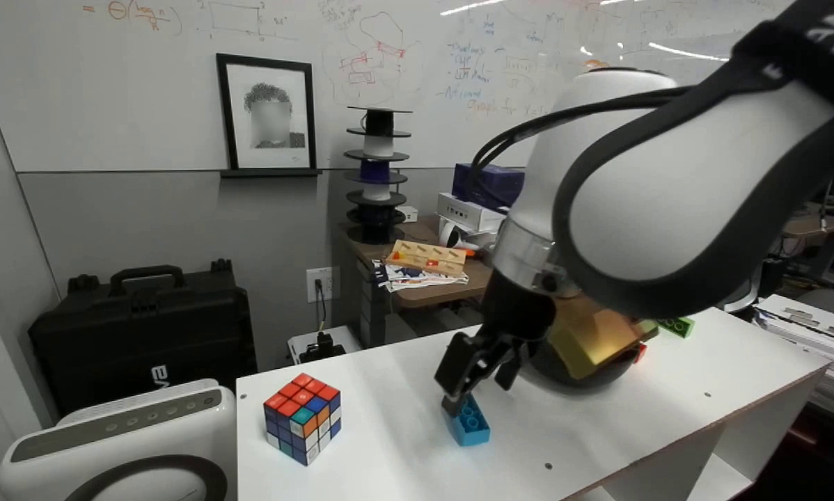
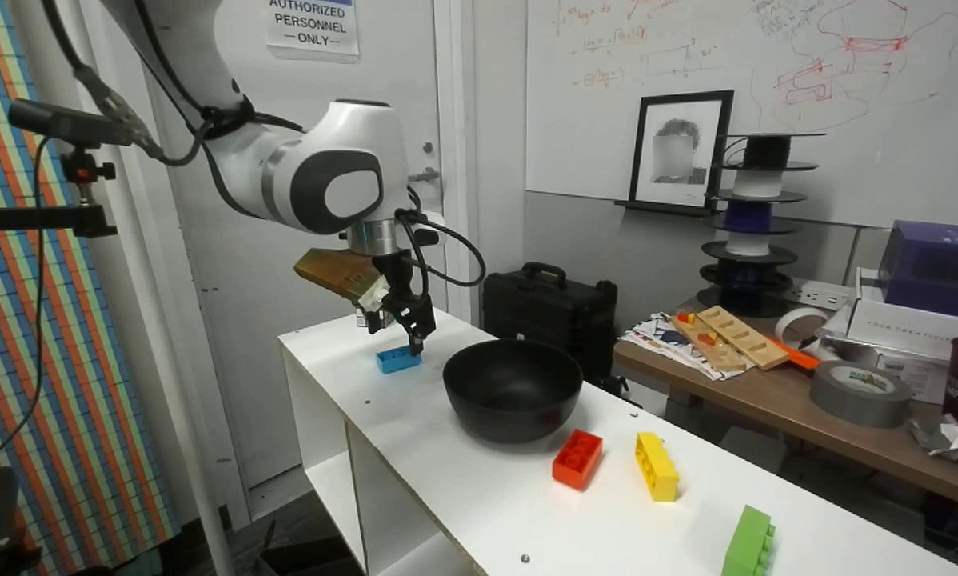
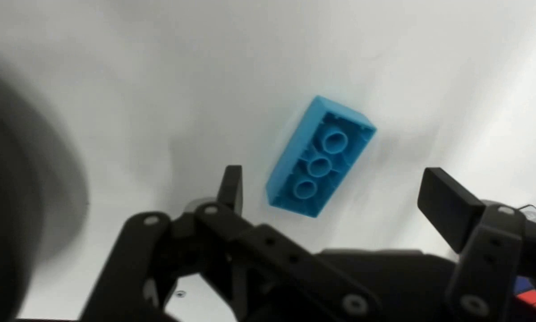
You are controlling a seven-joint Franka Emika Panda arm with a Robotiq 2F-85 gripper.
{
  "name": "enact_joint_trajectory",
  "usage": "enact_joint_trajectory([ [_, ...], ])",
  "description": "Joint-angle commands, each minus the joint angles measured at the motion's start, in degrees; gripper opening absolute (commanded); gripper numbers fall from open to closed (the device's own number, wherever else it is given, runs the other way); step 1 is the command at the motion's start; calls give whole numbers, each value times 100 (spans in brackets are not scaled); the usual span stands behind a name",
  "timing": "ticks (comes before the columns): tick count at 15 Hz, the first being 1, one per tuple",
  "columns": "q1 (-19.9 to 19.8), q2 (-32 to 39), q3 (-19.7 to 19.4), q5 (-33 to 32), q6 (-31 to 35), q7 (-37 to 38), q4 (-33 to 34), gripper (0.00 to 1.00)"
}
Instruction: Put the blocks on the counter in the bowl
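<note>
The blue block (image 1: pixel 471 424) lies hollow side up on the white counter (image 1: pixel 382 445); it also shows in an exterior view (image 2: pixel 399 360) and the wrist view (image 3: pixel 319 163). My gripper (image 3: pixel 337 192) is open and empty just above it, the block between but slightly beyond the fingers in the wrist view; the gripper also shows in both exterior views (image 1: pixel 478 391) (image 2: pixel 397 332). The black bowl (image 2: pixel 512 400) stands beside it, partly hidden by the arm in an exterior view (image 1: pixel 584 376). Beyond the bowl lie red (image 2: pixel 577 460), yellow (image 2: pixel 656 468) and green (image 2: pixel 749 544) blocks.
A multicoloured puzzle cube (image 1: pixel 303 419) stands at the counter's end, near the gripper's far side. The bowl's dark rim (image 3: pixel 8 192) fills the wrist view's left edge. A cluttered wooden desk (image 2: pixel 799 400) stands behind the counter. A black case (image 1: pixel 145 334) stands on the floor.
</note>
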Motion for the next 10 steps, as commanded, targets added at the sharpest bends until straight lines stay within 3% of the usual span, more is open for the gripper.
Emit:
enact_joint_trajectory([
  [1, 337, 709, 19, -167, -212, 269, 969, 100],
  [4, 673, 942, -215, -227, -422, 640, 1245, 100],
  [9, 1173, 790, -659, -511, -302, 1372, 1032, 100],
  [10, 1290, 760, -773, -606, -262, 1522, 986, 75],
])
